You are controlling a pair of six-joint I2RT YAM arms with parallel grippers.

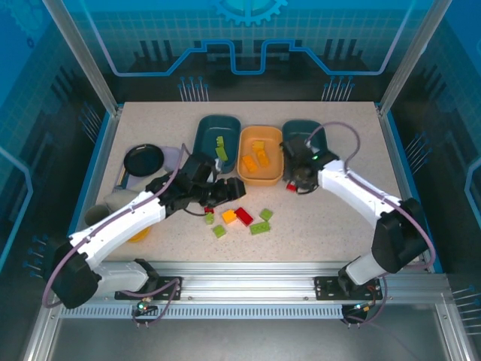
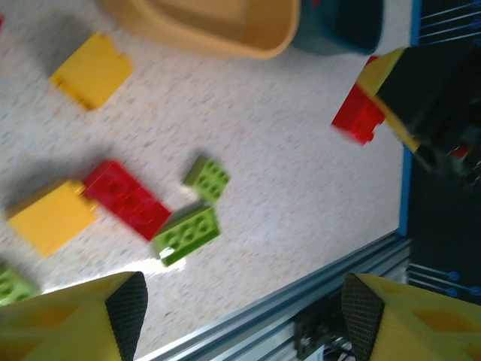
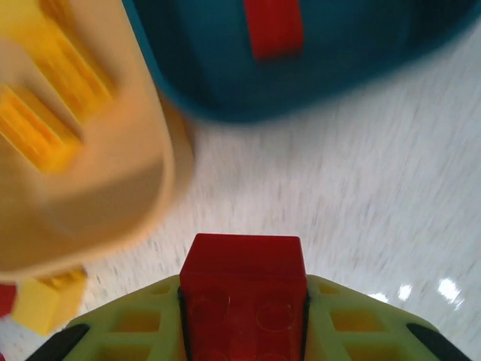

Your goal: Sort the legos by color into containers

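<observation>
— Top external: three trays stand in a row at the far middle of the table (image 1: 338, 226): left teal tray (image 1: 204, 129), orange tray (image 1: 275, 170), right teal tray (image 1: 294, 126). What do you read on the right arm?

— I have the right gripper (image 1: 294, 185) just on the near side of the right teal tray, beside the near right corner of the orange tray. On the right wrist view its fingers (image 3: 361, 327) are pinched onto a red brick (image 3: 244, 278), with the studs facing the camera. The brick is off the table.

— Tray contents?

— A green brick (image 1: 220, 147) lies in the left teal tray. Orange-yellow bricks (image 1: 259, 154) lie in the orange tray. The right wrist view shows a second red brick (image 3: 274, 26) inside the right teal tray.

— And the left arm?

— On the left wrist view the left gripper (image 2: 240, 320) has its jaws spread wide, with nothing between them. It hangs over the table on the near side of the left teal tray.

— What is unsorted?

— A loose group lies on the near side of the orange tray, between the two arms. A long red brick (image 2: 126, 199) touches one orange-yellow brick (image 2: 51, 216). Another yellow brick (image 2: 92, 69) lies apart, closer to the orange tray. A small green brick (image 2: 207, 178) and a longer green brick (image 2: 186, 235) lie just beside the long red brick. From above I also see further green pieces (image 1: 219, 231) at the left edge of the group.
</observation>
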